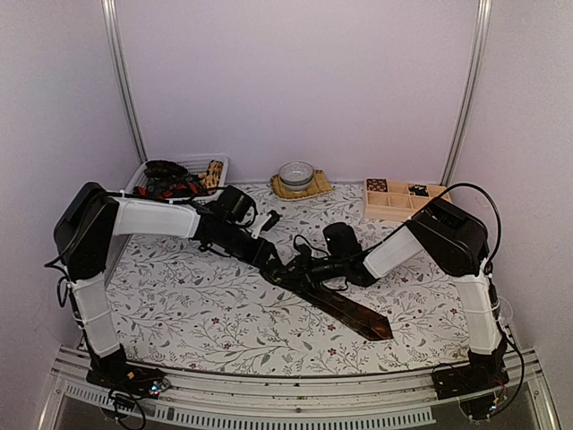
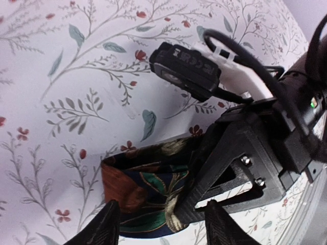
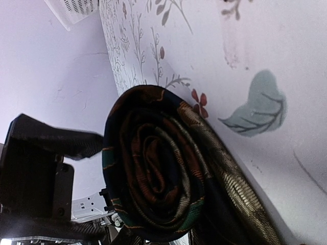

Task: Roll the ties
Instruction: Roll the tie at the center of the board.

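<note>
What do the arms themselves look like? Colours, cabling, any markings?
The left arm and right arm match: white links between boxy black joint housings. The left gripper has black tapered fingers. A thick black cable trails from the right arm. No readable markings.

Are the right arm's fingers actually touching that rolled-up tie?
Touching. The left wrist view shows one of the right fingers pressed flat against the rolled tie, with no gap between them.
</note>
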Motion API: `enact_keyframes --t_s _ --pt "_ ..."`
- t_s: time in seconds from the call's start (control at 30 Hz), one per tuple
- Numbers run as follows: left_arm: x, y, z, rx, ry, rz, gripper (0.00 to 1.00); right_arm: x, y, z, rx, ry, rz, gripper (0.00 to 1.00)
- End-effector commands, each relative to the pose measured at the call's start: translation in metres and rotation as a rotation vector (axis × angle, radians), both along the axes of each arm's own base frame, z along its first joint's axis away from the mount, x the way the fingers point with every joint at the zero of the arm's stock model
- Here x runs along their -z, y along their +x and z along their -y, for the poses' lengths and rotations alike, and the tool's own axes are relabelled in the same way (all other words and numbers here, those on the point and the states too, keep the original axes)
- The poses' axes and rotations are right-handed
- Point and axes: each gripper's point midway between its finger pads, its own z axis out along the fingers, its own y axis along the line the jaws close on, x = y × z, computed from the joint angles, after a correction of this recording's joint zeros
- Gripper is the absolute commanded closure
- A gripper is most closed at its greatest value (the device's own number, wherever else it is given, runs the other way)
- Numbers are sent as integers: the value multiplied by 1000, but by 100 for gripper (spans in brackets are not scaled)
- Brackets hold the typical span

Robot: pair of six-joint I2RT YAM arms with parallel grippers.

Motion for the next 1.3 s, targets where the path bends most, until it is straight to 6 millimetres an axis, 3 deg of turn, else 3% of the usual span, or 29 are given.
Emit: enact_keyframes --t_s 0.0,0.13,0.37,0.43,0.67,0.8,1.27 --pt "-40 16 -23 36 50 122 34 57 -1 15 31 -115 -82 73" --pt "-44 24 -48 81 202 263 17 75 -3 20 28 -133 -113 73" --pt "-6 8 -69 341 457 466 12 77 -4 21 19 -131 -124 73" --pt "-4 9 -71 405 471 499 11 77 -4 21 17 -130 -125 73" --pt "-14 16 -56 537 438 676 13 77 -3 21 13 -124 -130 73" --pt "5 16 -52 615 479 701 18 76 -2 22 12 -121 -132 73" --pt "24 7 -26 721 421 684 25 76 -2 23 14 -124 -131 73"
